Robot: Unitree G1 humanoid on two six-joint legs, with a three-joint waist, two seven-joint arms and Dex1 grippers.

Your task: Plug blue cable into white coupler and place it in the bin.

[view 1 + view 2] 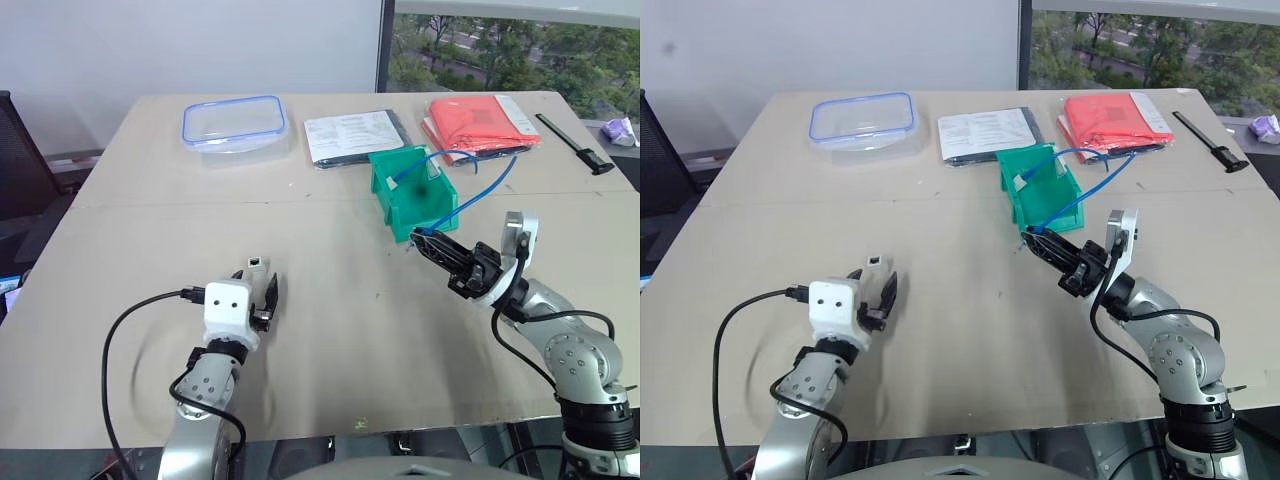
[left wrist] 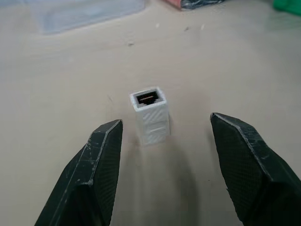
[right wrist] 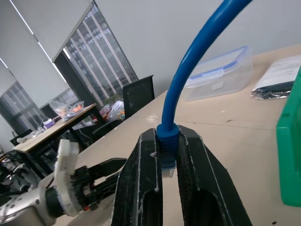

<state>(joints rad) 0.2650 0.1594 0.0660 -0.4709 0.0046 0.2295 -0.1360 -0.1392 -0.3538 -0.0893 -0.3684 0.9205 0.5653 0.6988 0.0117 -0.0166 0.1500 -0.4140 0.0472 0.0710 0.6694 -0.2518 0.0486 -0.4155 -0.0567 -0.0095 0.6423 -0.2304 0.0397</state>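
A: Where is the white coupler (image 2: 150, 117)?
B: It stands upright on the surface (image 1: 340, 330), socket opening up, toward the near left corner. The left tool (image 1: 256, 286) has its two black fingers spread on either side of it, neither one touching it.

A: And the blue cable (image 1: 480, 195)?
B: The right tool (image 1: 425, 240) is clamped on the cable's plug end; the wrist view shows the boot pinched between its fingers (image 3: 141, 188). From there the cable arcs back toward the far edge, and its other end hangs into the bin (image 1: 412, 195).

A: Where does the bin stand?
B: Right of the middle of the surface, toward the far edge, just beyond the right tool. A clear blue-rimmed container (image 1: 235, 123), some papers (image 1: 355, 135) and a red folder (image 1: 480, 120) lie along the far edge.
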